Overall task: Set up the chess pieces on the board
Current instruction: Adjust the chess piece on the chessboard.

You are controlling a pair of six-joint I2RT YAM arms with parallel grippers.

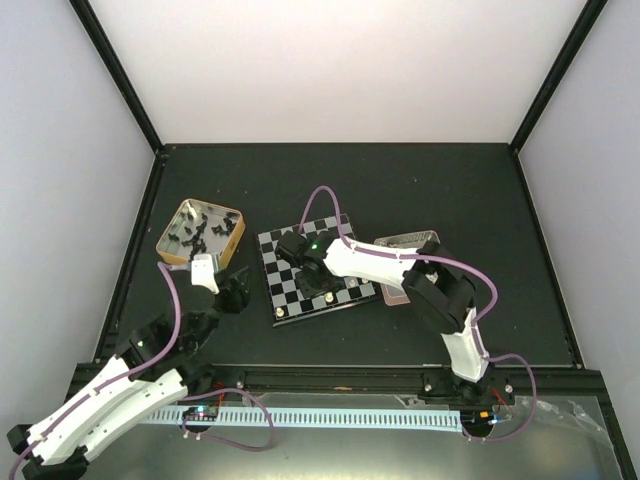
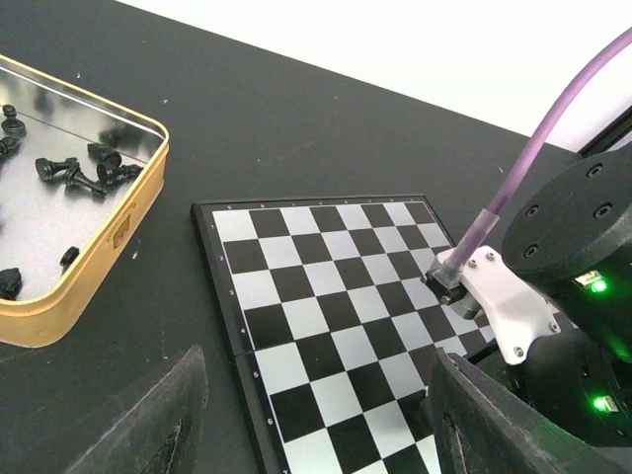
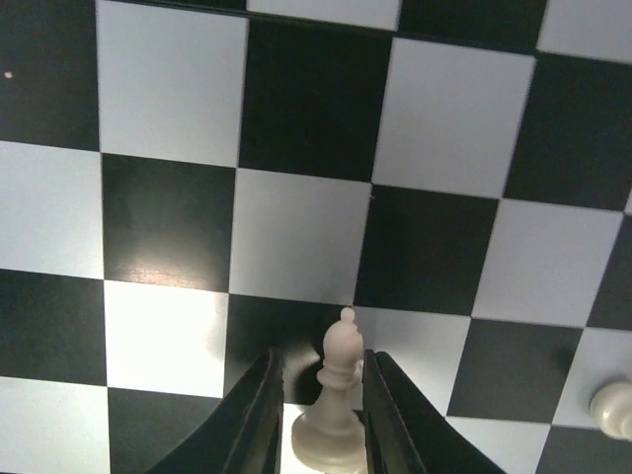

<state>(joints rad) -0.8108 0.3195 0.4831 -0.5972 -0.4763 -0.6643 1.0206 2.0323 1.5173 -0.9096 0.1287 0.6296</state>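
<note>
The chessboard (image 1: 288, 294) lies mid-table; it also shows in the left wrist view (image 2: 326, 296) and fills the right wrist view (image 3: 306, 237). My right gripper (image 1: 300, 248) is low over the board's near part, left of the middle. In the right wrist view the right gripper (image 3: 321, 357) is shut on a cream-white bishop (image 3: 336, 405), which stands upright between the fingers. Another white piece (image 3: 612, 408) stands at the right edge. My left gripper (image 2: 316, 360) is open and empty, just off the board's left side (image 1: 232, 290). Black pieces (image 2: 84, 173) lie in the gold-rimmed tin (image 2: 118, 232).
The gold-rimmed tin (image 1: 165, 245) sits left of the board. A silver lid (image 1: 408, 240) and a pink tray (image 1: 393, 296) lie at the board's right, partly under my right arm. Black frame rails bound the table.
</note>
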